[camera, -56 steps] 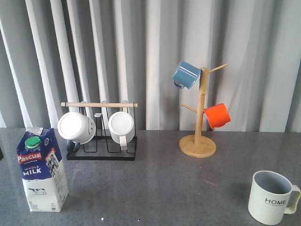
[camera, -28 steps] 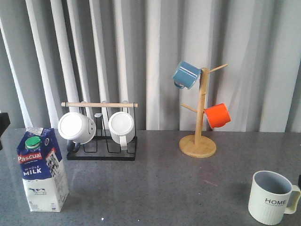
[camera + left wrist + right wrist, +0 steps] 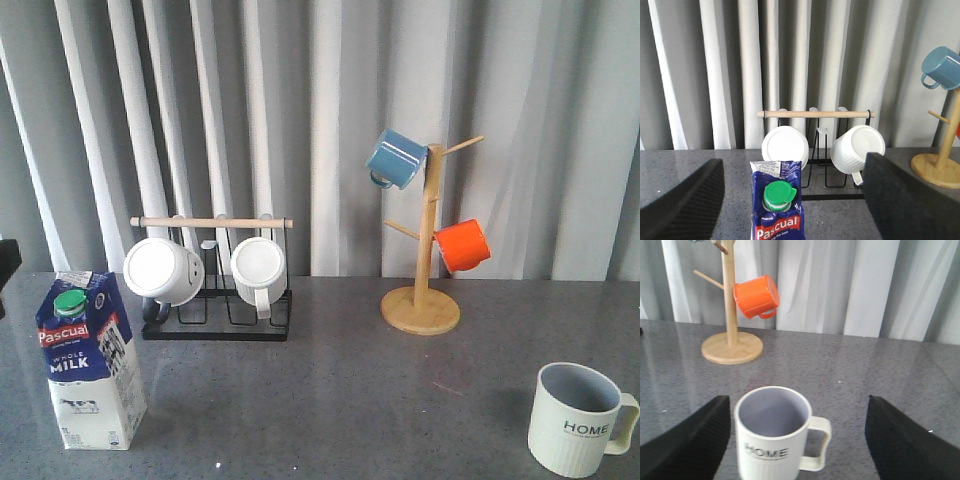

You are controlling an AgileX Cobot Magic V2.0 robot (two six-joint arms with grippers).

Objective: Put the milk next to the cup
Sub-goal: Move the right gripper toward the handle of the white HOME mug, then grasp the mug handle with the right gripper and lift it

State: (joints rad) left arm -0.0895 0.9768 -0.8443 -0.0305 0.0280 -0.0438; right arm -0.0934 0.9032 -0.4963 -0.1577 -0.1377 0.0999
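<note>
Nothing much has moved lately: at far left the tall blue-and-white milk carton (image 3: 90,360) still stands untouched between the left gripper's (image 3: 790,200) wide-spread fingers, well apart from the cream smooth mug (image 3: 580,420) at far right, framed by the equally spread right gripper (image 3: 795,440), both arms mostly hidden in front.

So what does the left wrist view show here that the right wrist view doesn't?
Only the left wrist view shows the milk between the open left gripper's fingers, the black rack with two white mugs, and the blue mug. Only the right wrist view shows the HOME cup between the open right gripper's fingers, and the orange mug. Both show the wooden mug tree, the curtain and the grey table.
</note>
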